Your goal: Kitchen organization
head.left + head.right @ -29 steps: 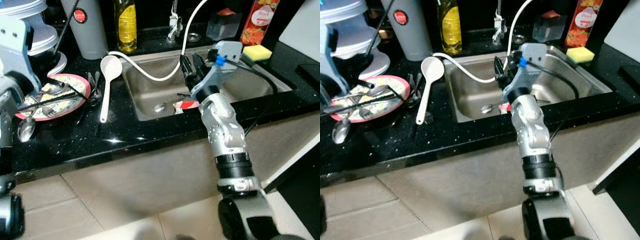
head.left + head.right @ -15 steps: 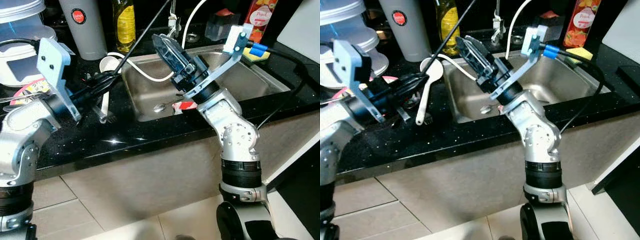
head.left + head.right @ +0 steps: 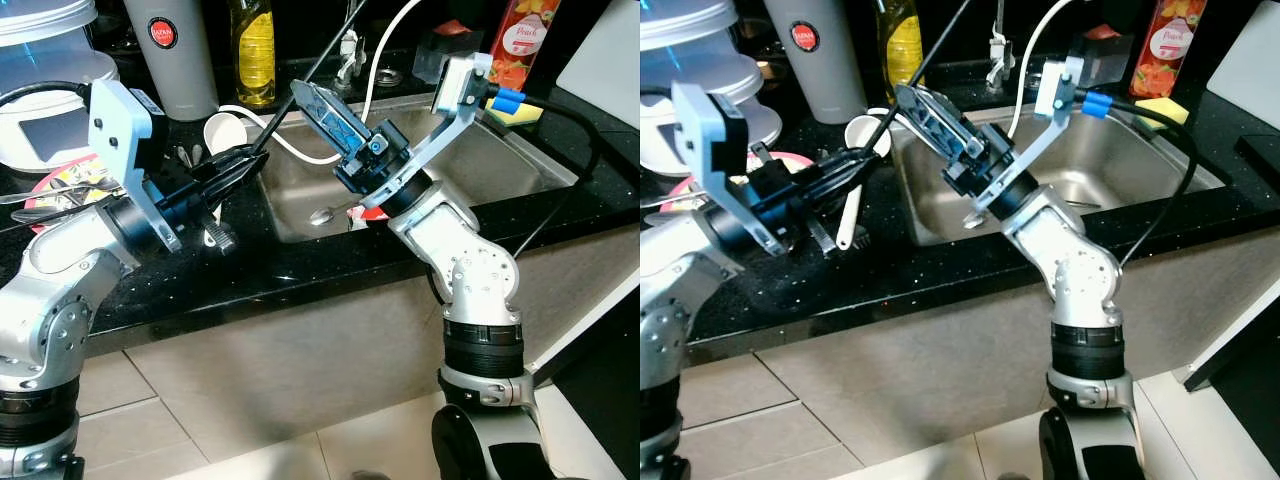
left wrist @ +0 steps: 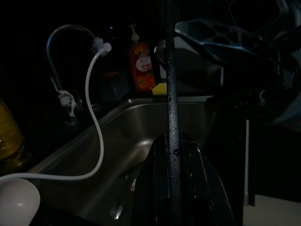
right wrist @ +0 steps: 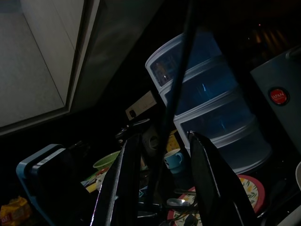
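My left gripper [image 3: 250, 158] is shut on a thin black chopstick [image 3: 300, 80], which slants up and away over the left edge of the sink [image 3: 520, 165]. In the left wrist view the patterned chopstick [image 4: 171, 94] rises out of the shut left gripper [image 4: 173, 141]. My right gripper [image 3: 310, 98] is raised over the sink's left side, pointing toward the left arm, and it is open. Seen in the right wrist view, the chopstick [image 5: 176, 89] crosses the gap of the right gripper [image 5: 162, 135]; I cannot tell whether it touches a finger.
A pink-rimmed plate [image 3: 55, 192] with cutlery lies at the left of the black counter [image 3: 300, 265], a white ladle [image 3: 218, 130] beside it. A spoon [image 3: 322, 214] lies in the sink. Behind stand a grey canister [image 3: 172, 50], yellow bottle [image 3: 250, 50], white hose [image 3: 385, 50], sponge [image 3: 522, 108].
The left arm came in from the plate toward the sink with the chopstick in its gripper. The right gripper rose higher above the sink and turned left toward the chopstick.
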Controlling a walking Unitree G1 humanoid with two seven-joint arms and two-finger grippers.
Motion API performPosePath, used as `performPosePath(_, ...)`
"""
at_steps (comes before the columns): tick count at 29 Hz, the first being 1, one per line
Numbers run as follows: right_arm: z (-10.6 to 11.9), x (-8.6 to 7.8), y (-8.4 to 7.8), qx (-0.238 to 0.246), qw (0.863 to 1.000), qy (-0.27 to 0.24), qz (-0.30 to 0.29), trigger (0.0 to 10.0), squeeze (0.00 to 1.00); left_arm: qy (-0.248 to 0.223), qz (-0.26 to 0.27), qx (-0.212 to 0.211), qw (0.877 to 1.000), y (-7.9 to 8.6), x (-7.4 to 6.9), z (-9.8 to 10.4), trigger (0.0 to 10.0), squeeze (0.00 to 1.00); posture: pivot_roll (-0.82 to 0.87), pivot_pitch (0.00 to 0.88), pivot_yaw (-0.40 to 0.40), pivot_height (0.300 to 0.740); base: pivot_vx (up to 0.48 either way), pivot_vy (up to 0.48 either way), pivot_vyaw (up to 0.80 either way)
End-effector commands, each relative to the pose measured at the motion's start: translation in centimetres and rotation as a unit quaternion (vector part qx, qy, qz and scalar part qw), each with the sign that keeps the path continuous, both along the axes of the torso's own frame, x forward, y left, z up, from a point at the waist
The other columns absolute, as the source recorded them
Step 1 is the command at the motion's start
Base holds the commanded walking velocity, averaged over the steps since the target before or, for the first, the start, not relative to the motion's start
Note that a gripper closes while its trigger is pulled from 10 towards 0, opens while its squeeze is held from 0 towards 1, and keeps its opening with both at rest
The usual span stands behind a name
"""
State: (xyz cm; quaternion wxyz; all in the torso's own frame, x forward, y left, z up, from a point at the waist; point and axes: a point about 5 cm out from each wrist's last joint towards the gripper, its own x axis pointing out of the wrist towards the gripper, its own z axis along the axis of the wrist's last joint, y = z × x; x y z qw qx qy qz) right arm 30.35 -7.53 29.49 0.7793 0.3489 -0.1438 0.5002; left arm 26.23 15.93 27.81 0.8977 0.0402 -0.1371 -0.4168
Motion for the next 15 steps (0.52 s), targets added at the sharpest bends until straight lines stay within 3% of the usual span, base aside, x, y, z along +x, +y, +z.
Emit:
performPosePath(1,0.06,-0.25,-0.13,-0.001,1.000,0.000,0.002,10.0,0.00,0.009,-0.014,-0.004,1.000,-0.54,-0.27,-0.31,10.0,0.00,-0.04,0.000,-0.003,0.740,0.000,0.000,0.00)
performPosePath(2,0.07,-0.24,-0.17,0.000,1.000,0.001,0.002,10.0,0.00,0.011,-0.014,-0.002,1.000,-0.56,-0.27,-0.41,10.0,0.00,-0.04,0.000,-0.003,0.740,0.000,0.000,0.00)
performPosePath(3,0.08,-0.24,-0.19,0.000,1.000,0.001,0.002,7.5,0.00,0.013,-0.012,-0.001,1.000,-0.56,-0.25,-0.48,10.0,0.00,-0.04,0.000,-0.003,0.740,0.000,0.000,0.00)
performPosePath(4,0.09,-0.21,-0.24,0.002,1.000,0.003,0.001,2.8,0.00,0.015,-0.011,0.000,1.000,-0.54,-0.22,-0.52,10.0,0.00,-0.04,0.000,-0.002,0.740,0.000,0.000,0.00)
performPosePath(5,0.09,-0.21,-0.24,0.002,1.000,0.003,0.001,2.8,0.00,0.015,-0.011,0.000,1.000,-0.54,-0.22,-0.52,10.0,0.00,-0.04,0.000,-0.002,0.740,0.000,0.000,0.00)
performPosePath(7,0.11,-0.20,-0.36,0.005,1.000,0.006,0.002,0.0,0.00,0.016,-0.009,0.000,1.000,-0.51,-0.20,-0.53,10.0,0.00,-0.03,0.000,0.000,0.740,0.000,0.000,0.00)
performPosePath(15,0.21,-0.34,-0.47,0.009,1.000,0.007,0.005,0.0,0.00,0.011,0.001,0.008,1.000,-0.52,-0.18,-0.42,10.0,0.00,-0.03,0.000,0.001,0.740,0.000,0.000,0.00)
